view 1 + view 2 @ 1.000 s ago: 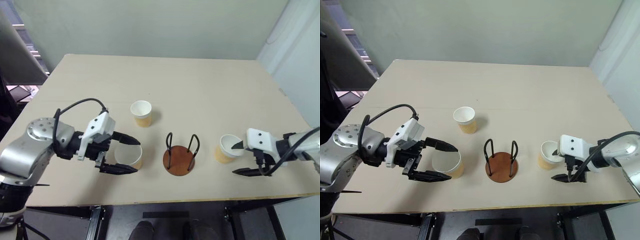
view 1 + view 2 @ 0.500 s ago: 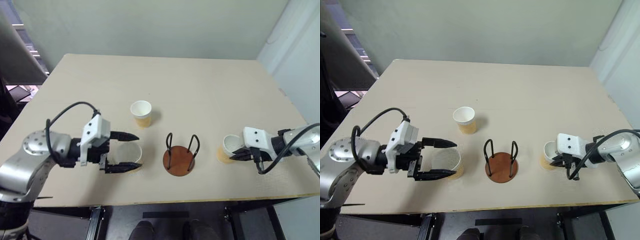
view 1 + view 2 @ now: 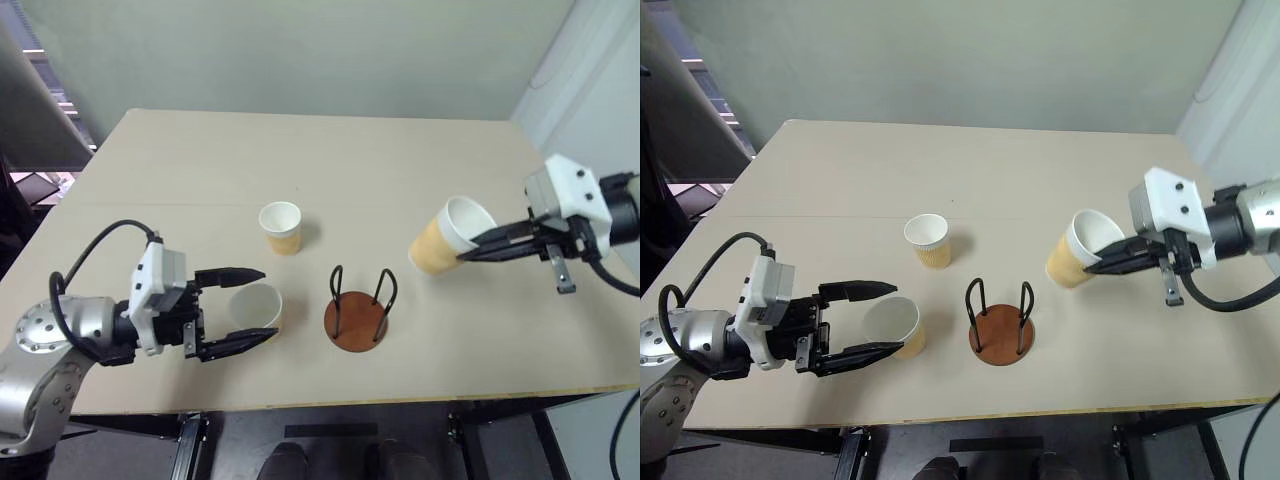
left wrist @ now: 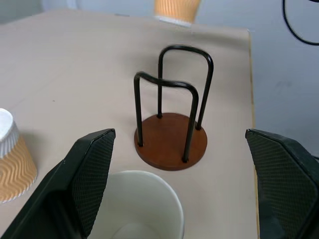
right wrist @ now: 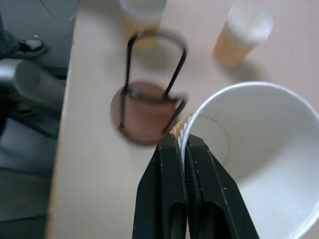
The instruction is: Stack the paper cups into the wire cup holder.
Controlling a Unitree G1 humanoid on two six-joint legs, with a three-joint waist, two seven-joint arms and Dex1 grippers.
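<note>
Reddish-brown disc of the wire cup holder (image 3: 355, 322) sits near the front edge of the tabletop (image 3: 400, 170), centre; its two black wire loops stand upright with nothing between them. No cup stacked yet, by my reading.

Near left: left gripper (image 3: 244, 309) lies low over the tabletop, jaws spread wide, one on either side of an upright paper cup (image 3: 257, 307). Whether the fingers touch the cup wall cannot be told; the cup stands on the tabletop, just left of the holder.

Right, a little farther back: right gripper (image 3: 478, 246) is up off the tabletop. Jaws pressed together on the rim wall of a second paper cup (image 3: 443, 236), one finger inside and one outside, as the right wrist view shows. Cup hangs tilted, mouth toward the right, up and right of the holder, not above the loops.

Farther, left of centre: third paper cup (image 3: 281, 227) stands upright by itself, apart from both grippers.

Progress judgement: early. One cup lifted and in transit, one bracketed but not gripped, one untouched. All three placements remain.

Writing: none legible. Cups carry only a wavy ribbed yellow-tan pattern; no brand or label made out on the cups or the holder.
</note>
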